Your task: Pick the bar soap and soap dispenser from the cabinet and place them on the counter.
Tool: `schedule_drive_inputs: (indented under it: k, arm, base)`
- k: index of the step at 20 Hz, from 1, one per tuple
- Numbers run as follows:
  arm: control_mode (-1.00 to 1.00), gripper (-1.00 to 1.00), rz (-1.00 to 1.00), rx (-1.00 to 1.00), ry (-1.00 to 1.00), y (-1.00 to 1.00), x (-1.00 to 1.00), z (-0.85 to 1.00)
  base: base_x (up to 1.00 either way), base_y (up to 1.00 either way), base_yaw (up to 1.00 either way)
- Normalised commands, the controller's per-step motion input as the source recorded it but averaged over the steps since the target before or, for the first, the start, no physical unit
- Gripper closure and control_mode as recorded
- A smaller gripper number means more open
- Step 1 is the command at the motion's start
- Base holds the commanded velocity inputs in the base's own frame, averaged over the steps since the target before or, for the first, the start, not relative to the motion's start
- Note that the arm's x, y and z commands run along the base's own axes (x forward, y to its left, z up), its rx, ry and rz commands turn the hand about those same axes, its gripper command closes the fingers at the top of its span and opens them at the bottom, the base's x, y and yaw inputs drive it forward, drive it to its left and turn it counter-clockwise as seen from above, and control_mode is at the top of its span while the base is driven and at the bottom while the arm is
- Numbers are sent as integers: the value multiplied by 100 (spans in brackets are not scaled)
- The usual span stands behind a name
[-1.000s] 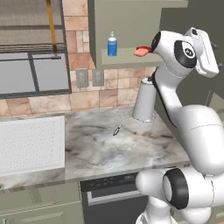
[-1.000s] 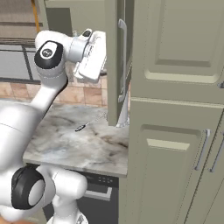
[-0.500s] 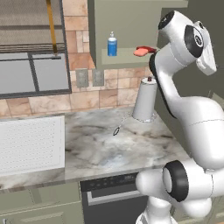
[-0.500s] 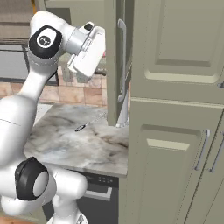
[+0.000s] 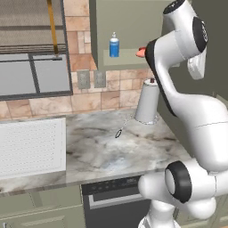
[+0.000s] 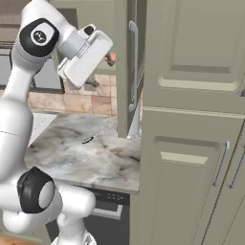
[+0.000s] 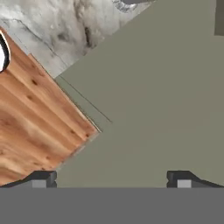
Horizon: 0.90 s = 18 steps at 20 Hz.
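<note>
My 2-finger gripper (image 7: 111,177) is spread wide and empty, raised above the grey-beige marble-veined counter (image 5: 102,147), while farther back on the sage-green cabinet's (image 5: 129,18) shelf the blue soap dispenser (image 5: 114,45) stands left of the coral-pink bar soap (image 5: 140,52).

A white robot arm (image 6: 33,91) rises at the left, its hand tilted down toward an open sage-green cabinet (image 6: 125,67) door with a long silver handle (image 6: 134,64). A small coral-pink bar soap (image 6: 110,58) peeks out beside the hand. Below lies a marble-veined table (image 6: 91,158), with a small dark object (image 6: 87,140) resting on it.
</note>
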Motion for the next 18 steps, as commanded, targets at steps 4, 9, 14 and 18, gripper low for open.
schedule_drive_inputs:
  k: [4,9,14,18]
  arm:
    - [-100,-100,0,19,-17,24,-24,-20]
    - [-100,-100,0,13,-20,27,-13,-13]
    - [-100,-100,-5,7,-21,21,-7,-11]
    - [-100,-100,-7,20,-17,14,0,-9]
  base:
    - [0,0,0]
    - [0,0,0]
    - [0,0,0]
    - [0,0,0]
